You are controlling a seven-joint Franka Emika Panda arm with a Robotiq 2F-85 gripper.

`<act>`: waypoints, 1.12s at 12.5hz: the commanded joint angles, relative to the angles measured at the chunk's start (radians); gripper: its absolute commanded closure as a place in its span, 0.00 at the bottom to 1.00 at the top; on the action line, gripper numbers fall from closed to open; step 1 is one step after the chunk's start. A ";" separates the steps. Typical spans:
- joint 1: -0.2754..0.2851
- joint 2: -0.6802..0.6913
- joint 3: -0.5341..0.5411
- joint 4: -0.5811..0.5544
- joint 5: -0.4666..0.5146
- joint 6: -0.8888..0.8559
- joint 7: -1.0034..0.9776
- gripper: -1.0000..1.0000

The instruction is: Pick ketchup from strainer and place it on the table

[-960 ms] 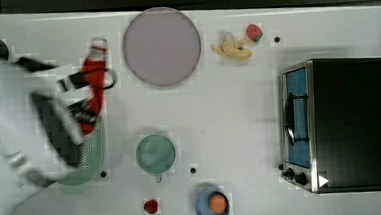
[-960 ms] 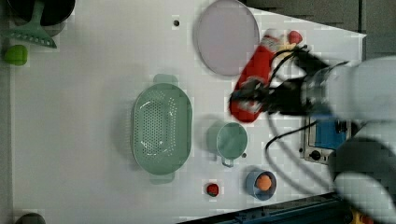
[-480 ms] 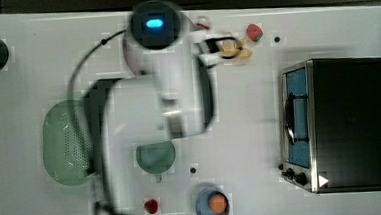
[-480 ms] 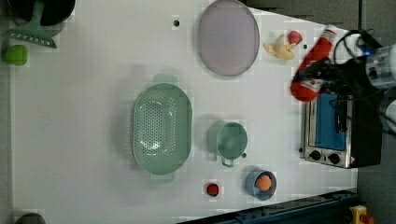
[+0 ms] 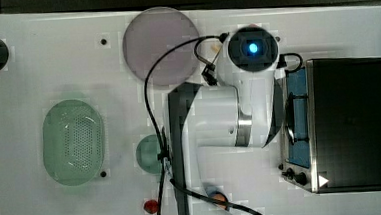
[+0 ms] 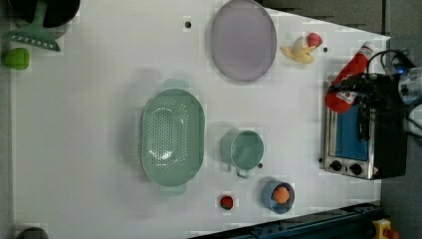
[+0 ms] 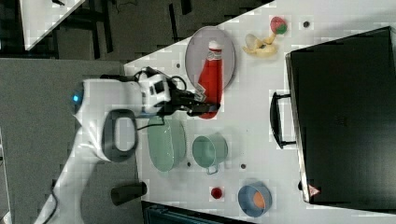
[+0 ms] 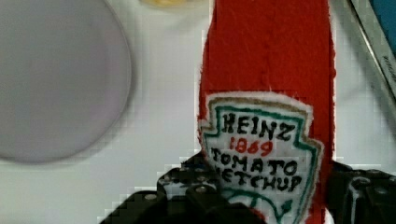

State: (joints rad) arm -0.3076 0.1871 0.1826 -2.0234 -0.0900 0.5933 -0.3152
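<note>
Beside the toaster oven (image 6: 361,134), far across the counter (image 6: 89,119) from the empty strainer (image 6: 172,134), my hand (image 6: 354,89) grips the ketchup (image 6: 347,79) aloft. A second ago it hung near the plate (image 6: 243,39); only lowering and releasing remain, I judge.

In the top view the robot arm (image 5: 229,115) covers the ketchup and part of the green cup (image 5: 149,154), while the wrist view cuts off the ketchup bottle's (image 8: 268,93) cap and base and hides the fingertips behind it.
</note>
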 commanded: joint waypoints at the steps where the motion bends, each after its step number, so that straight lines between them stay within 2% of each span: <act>1: 0.052 0.010 0.024 -0.148 -0.004 0.151 -0.066 0.40; 3: 0.052 0.055 0.021 -0.215 -0.004 0.244 -0.066 0.40; 4: 0.052 0.083 0.018 -0.236 -0.004 0.280 -0.066 0.37; 7: 0.052 0.161 0.014 -0.261 -0.005 0.387 -0.066 0.06; 8: 0.052 0.163 0.016 -0.259 -0.005 0.391 -0.066 0.00; 12: 0.052 0.032 0.027 -0.226 0.002 0.379 -0.065 0.00; 14: 0.052 -0.059 0.031 -0.183 0.003 0.296 -0.058 0.00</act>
State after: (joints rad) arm -0.2651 0.2303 0.2072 -2.3027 -0.0856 0.8999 -0.3330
